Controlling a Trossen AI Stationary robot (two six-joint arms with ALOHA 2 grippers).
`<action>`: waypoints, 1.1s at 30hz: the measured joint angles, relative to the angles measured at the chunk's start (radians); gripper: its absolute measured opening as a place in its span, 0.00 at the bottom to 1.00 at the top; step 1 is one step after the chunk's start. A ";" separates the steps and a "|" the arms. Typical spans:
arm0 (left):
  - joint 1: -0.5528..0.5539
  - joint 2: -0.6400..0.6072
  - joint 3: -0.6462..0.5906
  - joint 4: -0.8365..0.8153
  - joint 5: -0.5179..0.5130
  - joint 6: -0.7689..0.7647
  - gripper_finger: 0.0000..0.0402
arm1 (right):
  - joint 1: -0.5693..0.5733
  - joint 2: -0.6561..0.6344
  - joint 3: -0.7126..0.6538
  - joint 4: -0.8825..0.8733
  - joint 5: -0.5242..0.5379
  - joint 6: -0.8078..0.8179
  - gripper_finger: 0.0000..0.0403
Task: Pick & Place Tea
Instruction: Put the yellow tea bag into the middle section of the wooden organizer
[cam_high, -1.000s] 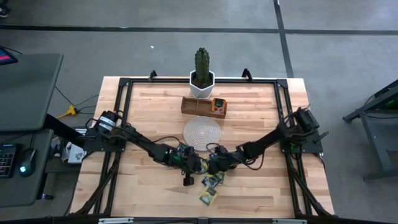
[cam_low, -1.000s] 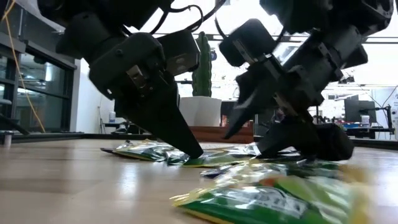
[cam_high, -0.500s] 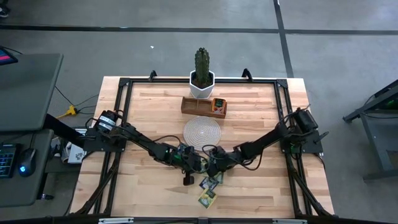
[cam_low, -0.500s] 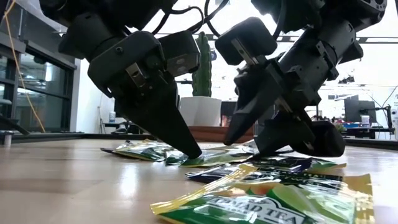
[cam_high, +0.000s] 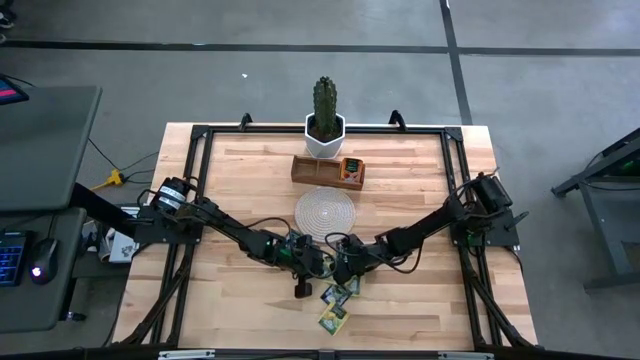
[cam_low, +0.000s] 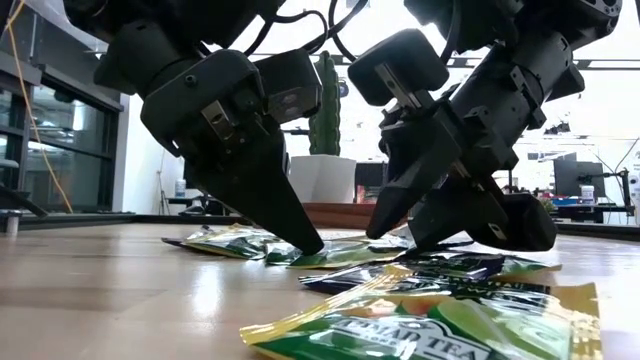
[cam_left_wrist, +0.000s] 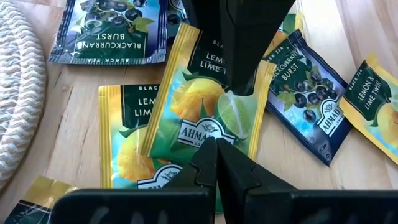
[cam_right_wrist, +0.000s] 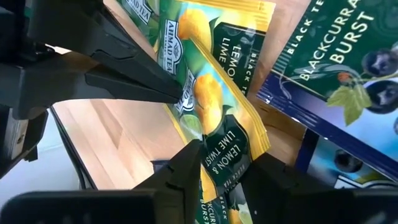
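Several tea sachets lie flat in a loose overlapping heap on the wooden table (cam_high: 250, 320), lemon-lime ones (cam_left_wrist: 211, 106) and dark blackcurrant ones (cam_left_wrist: 305, 93) among them. My left gripper (cam_left_wrist: 216, 148) (cam_low: 312, 245) is shut, its tips down on a lemon-lime sachet. My right gripper (cam_right_wrist: 225, 163) (cam_low: 393, 240) faces it from the other side, open. Its two fingers stand on either side of a raised edge (cam_right_wrist: 221, 152) of a lemon-lime sachet. In the high view both grippers (cam_high: 312, 280) (cam_high: 338, 277) meet just near of the round mat (cam_high: 324, 212). My left gripper presses its shut fingertips (cam_left_wrist: 208, 155) down on the face of the lemon-lime sachet (cam_left_wrist: 199, 130), slanting down from the table's left. The sachet lies flat on the table and on another sachet. My right gripper has the sachet's edge between its fingers; whether they touch it, I cannot tell.
The whitish woven mat (cam_left_wrist: 15, 93) lies just beyond the heap. Behind it stand a brown wooden tray (cam_high: 318, 170) holding an orange sachet (cam_high: 351, 170) and a potted cactus (cam_high: 324, 120). One sachet (cam_low: 420, 325) (cam_high: 333, 318) lies apart, toward the near edge.
My right gripper's fingers have drawn closer together about the sachet's edge, and the gripper has rolled slightly. The sachet nearest the front edge has shifted a little and come to rest. My left gripper has kept still, pressing down.
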 joint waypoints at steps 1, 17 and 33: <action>0.000 0.000 0.000 -0.001 0.000 0.000 0.00 | 0.000 0.000 0.000 0.000 -0.001 -0.002 0.24; 0.000 -0.001 0.000 -0.002 0.000 0.000 0.00 | 0.000 -0.001 0.000 0.002 -0.045 -0.073 0.01; 0.000 -0.045 -0.002 -0.026 0.066 0.001 0.00 | -0.006 -0.148 0.000 -0.168 -0.022 -0.207 0.00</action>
